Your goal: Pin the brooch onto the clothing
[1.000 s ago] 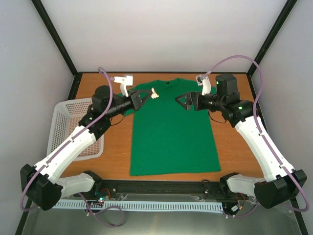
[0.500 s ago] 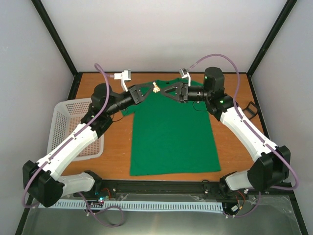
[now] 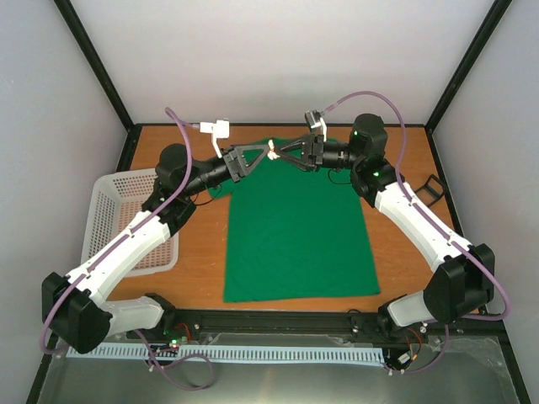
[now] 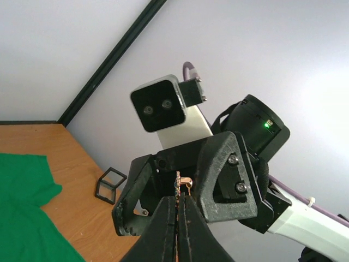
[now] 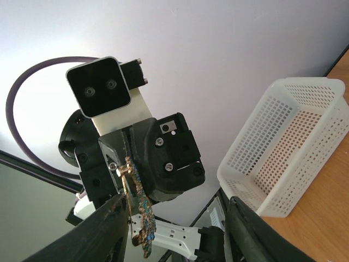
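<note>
The green clothing [image 3: 295, 227] lies flat on the table, and its sleeve shows low left in the left wrist view [image 4: 22, 218]. Above its collar my left gripper [image 3: 266, 152] is shut on the small glittering brooch [image 3: 272, 151]. The brooch [image 4: 183, 182] sticks up from the closed left gripper [image 4: 178, 200], pin side to the right. My right gripper [image 3: 280, 155] faces it tip to tip, open, with a finger on each side of the brooch. In the right wrist view the brooch [image 5: 139, 210] hangs close to the left finger [image 5: 106, 224] of the right gripper [image 5: 177, 218].
A white mesh basket [image 3: 118, 219] stands at the table's left edge, also seen in the right wrist view [image 5: 283, 164]. A small black square frame box [image 3: 432, 187] sits at the right edge, behind the right arm [image 4: 112, 184].
The right arm has swung left from beside the shirt to meet the left gripper, and its jaws have narrowed around the brooch. The left gripper lifted the brooch slightly toward the collar.
</note>
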Tool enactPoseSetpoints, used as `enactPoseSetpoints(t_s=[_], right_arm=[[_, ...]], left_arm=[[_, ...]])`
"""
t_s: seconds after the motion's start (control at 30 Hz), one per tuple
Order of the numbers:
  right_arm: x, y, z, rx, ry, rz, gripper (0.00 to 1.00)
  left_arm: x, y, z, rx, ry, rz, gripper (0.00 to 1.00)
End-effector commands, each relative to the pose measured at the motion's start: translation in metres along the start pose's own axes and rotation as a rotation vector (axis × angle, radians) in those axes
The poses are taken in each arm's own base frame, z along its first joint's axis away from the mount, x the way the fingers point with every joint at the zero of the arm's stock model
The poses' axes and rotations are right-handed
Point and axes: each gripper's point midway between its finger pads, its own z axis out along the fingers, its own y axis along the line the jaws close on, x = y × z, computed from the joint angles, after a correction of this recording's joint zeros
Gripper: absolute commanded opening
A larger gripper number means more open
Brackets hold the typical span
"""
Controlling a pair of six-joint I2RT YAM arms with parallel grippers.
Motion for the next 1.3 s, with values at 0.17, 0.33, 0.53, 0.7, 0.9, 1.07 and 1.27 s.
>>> enactPoseSetpoints(t_s=[0.17,0.33,0.53,0.7,0.9,1.07,1.27], right_arm=[[0.0,0.0,0.004,-0.02,0.002,0.039,0.47],[0.005,-0.006,0.006,-0.01,0.022,0.058,0.47],[0.013,-0.009,0.012,-0.003,0.053,0.074,0.47],[0.018,-0.001,0.006,0.012,0.068,0.035,0.5],[0.024,0.015,-0.023,0.055,-0.001,-0.076,0.7],[0.037,0.008,-0.044,0.123,-0.007,-0.187,0.74],[0.036,0.02,-0.06,0.22,-0.08,-0.537,0.74]], left_arm=[[-0.009,-0.029,-0.006,0.096,-0.028,0.147,0.01],[-0.009,-0.034,-0.006,0.116,-0.028,0.161,0.01],[-0.011,-0.036,-0.006,0.12,-0.029,0.182,0.01],[-0.013,-0.033,-0.006,0.094,-0.04,0.205,0.01],[-0.011,-0.035,-0.01,0.099,-0.046,0.285,0.01],[-0.008,-0.045,-0.015,0.145,-0.051,0.393,0.01],[0.006,-0.076,-0.031,0.321,-0.075,0.643,0.01]])
